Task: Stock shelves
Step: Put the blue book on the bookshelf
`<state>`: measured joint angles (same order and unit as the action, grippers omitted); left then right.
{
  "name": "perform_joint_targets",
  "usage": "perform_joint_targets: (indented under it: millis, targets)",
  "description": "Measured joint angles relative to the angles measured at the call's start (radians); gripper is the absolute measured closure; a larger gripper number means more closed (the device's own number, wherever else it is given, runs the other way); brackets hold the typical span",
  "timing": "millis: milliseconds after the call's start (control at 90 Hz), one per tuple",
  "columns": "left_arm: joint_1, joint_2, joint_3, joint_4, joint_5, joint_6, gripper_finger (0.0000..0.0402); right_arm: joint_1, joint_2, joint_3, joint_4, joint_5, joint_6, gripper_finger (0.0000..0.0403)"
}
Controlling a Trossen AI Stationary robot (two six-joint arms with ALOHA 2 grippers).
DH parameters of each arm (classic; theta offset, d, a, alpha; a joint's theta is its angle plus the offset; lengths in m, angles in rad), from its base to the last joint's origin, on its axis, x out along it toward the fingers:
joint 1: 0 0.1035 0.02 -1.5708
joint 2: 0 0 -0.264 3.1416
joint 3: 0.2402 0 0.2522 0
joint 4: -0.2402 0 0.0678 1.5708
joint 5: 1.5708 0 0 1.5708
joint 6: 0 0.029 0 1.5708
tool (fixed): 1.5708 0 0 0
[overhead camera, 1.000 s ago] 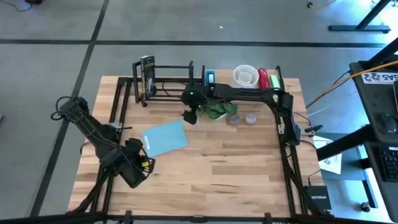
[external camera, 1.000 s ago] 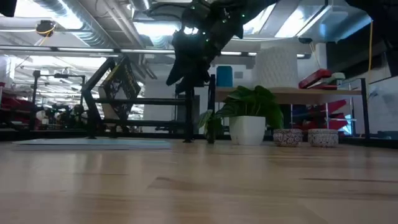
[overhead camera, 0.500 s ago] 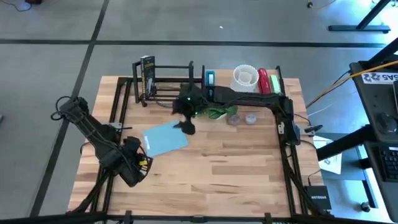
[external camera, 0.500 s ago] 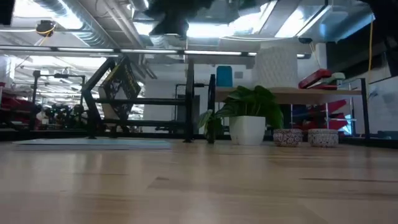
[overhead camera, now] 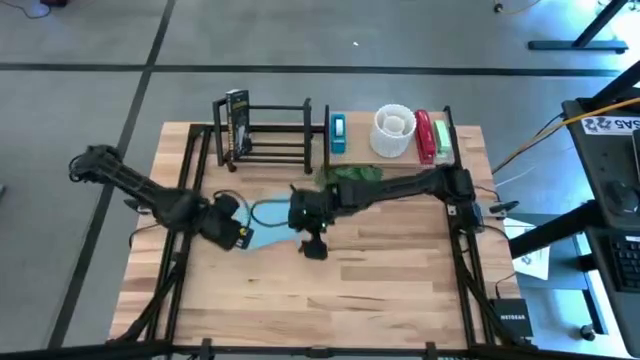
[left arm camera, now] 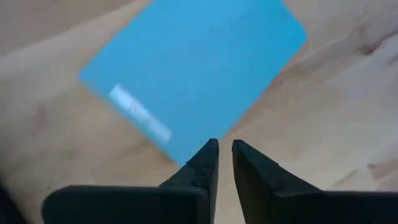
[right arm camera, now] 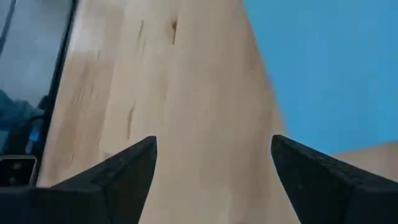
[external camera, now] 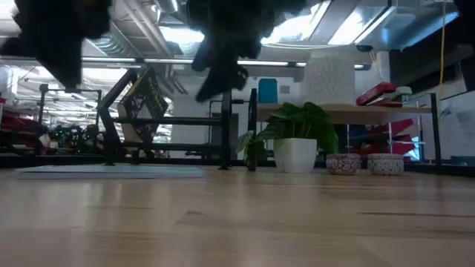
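Two robot arms converge on a flat blue book lying on the counter, in front of the black rack and the wood shelf along the far edge. The left pincer, fingers nearly together, points at the book's near corner; the right pincer, spread wide, hovers just beside the book's other side. Judged from here, the thin book offers little edge to grip: narrow fingers may skid over the cover or push it away, and both arms working so close could collide. A pale label on the cover is too blurred to read.
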<state>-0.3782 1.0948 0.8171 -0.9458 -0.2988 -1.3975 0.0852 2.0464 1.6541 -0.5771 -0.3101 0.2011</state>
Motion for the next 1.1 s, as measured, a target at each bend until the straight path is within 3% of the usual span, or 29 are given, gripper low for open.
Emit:
perform_joint_targets:
  millis: [156,300,389,533,678,767,867,967,1100]
  targets:
    - [0.187,-0.015,-0.137,0.187,0.127,0.291,0.0315,0.023,0.000,-0.027,0.078,0.003,0.106,0.0102]
    - [0.316,-0.012,-0.224,0.244,0.133,0.438,0.0267,0.019,0.016,-0.050,0.163,0.016,0.217,0.0102]
    - [0.372,-0.012,-0.293,0.312,0.176,0.450,0.0248,0.019,0.042,-0.057,0.230,0.052,0.276,0.0102]
    - [0.392,-0.012,-0.413,0.497,0.341,0.422,0.0242,0.019,0.103,-0.058,0.276,0.087,0.344,0.0102]
    - [0.346,-0.013,-0.451,0.639,0.511,0.291,0.0253,0.019,0.133,-0.059,0.240,0.118,0.367,0.0102]
    - [0.287,-0.015,-0.441,0.727,0.562,0.178,0.0260,0.014,0.133,-0.059,0.162,0.142,0.348,0.0102]
    - [0.217,-0.016,-0.404,0.810,0.549,0.095,0.0265,0.013,0.106,-0.060,0.031,0.137,0.295,0.0102]
    - [0.155,-0.025,-0.342,0.820,0.439,0.067,0.0268,0.014,0.057,-0.059,-0.064,0.127,0.228,0.0102]
    - [0.115,-0.027,-0.282,0.543,0.223,0.074,0.0272,0.015,0.048,-0.058,-0.079,0.064,0.187,0.0102]
